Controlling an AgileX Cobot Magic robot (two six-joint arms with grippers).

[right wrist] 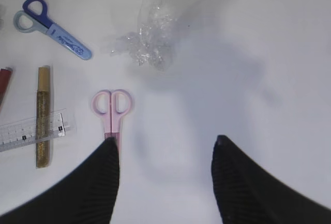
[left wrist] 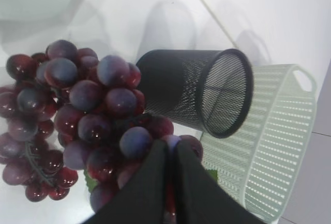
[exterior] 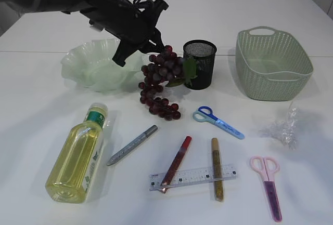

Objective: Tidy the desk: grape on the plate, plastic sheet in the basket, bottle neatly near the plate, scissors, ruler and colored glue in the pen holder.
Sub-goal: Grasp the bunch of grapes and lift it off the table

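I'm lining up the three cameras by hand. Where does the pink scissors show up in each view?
Exterior view: pink scissors lie at the lower right, handles away from the camera.
Left wrist view: not in it.
Right wrist view: pink scissors sit left of centre, blade end hidden behind the right claw's left finger.
Shared landmark: the crumpled plastic sheet, just beyond the handles in both views.

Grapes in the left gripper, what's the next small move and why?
Probably carry the grapes leftward over the plate before letting go. The left gripper is shut on the bunch at its top, and the bunch hangs beside the pen holder, just right of the plate's rim, not yet over it.
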